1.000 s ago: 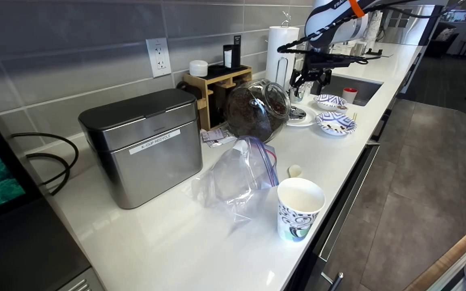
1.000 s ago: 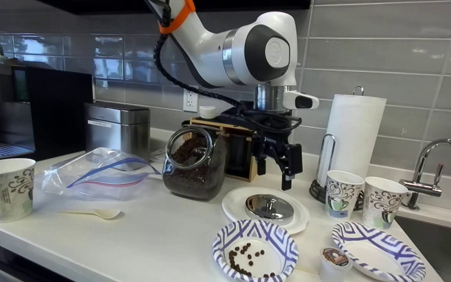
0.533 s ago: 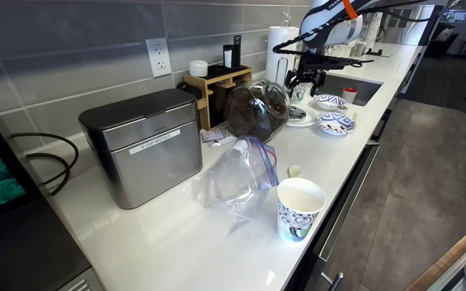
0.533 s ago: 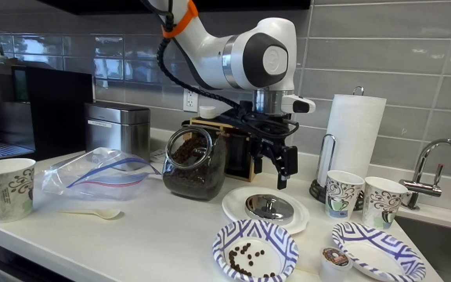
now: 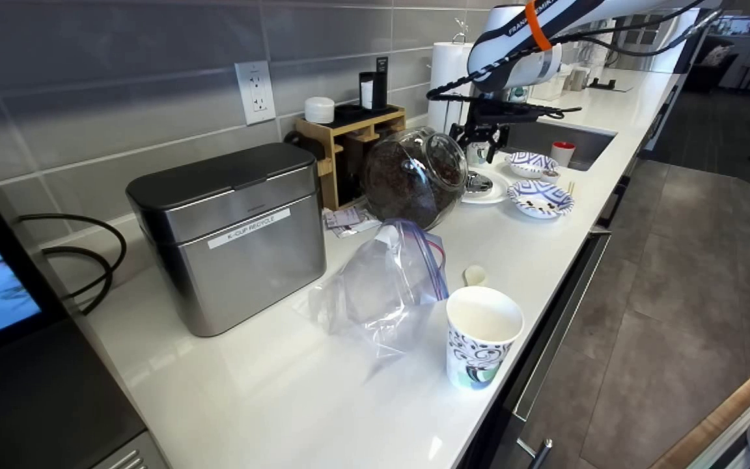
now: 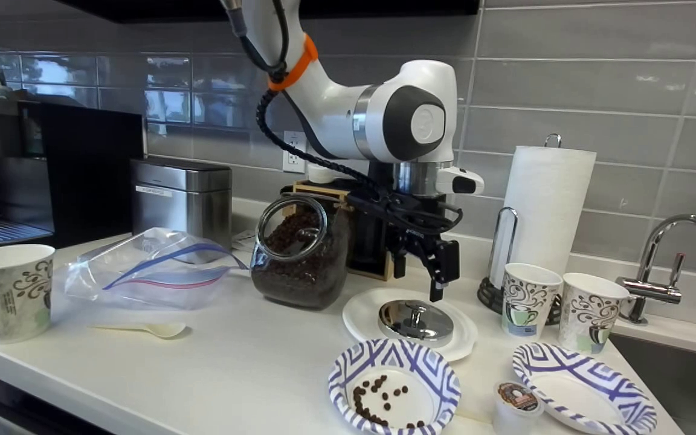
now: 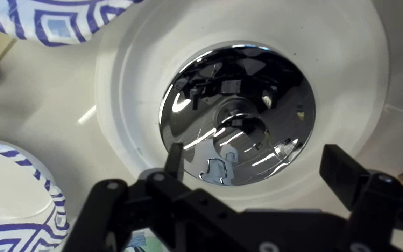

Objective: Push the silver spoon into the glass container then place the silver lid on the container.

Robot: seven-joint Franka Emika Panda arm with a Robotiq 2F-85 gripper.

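The silver lid (image 6: 415, 325) lies knob up on a white plate (image 6: 357, 315). It also shows in the wrist view (image 7: 236, 147) and an exterior view (image 5: 478, 184). My gripper (image 6: 417, 284) is open and empty above the plate, pointing down. In the wrist view the fingers (image 7: 254, 157) are wide apart, with the lid ahead of and partly between them, untouched. The glass container (image 6: 299, 272) lies tilted beside the plate, mouth open, holding coffee beans. A small shiny shape (image 6: 309, 234) in its mouth may be the silver spoon; I cannot tell for sure.
A bowl with beans (image 6: 343, 374) and another bowl (image 6: 632, 399) stand near the plate, with a coffee pod (image 6: 514, 411). Paper cups (image 6: 529, 302) and a paper towel roll (image 6: 547, 217) stand beyond. A plastic bag (image 6: 154, 272), pale spoon (image 6: 164, 329) and bin (image 5: 251, 247) are nearby.
The arm has come down and shifted a little toward the glass container, with the open gripper now lower above the plate. The lid, container and other objects have not moved.
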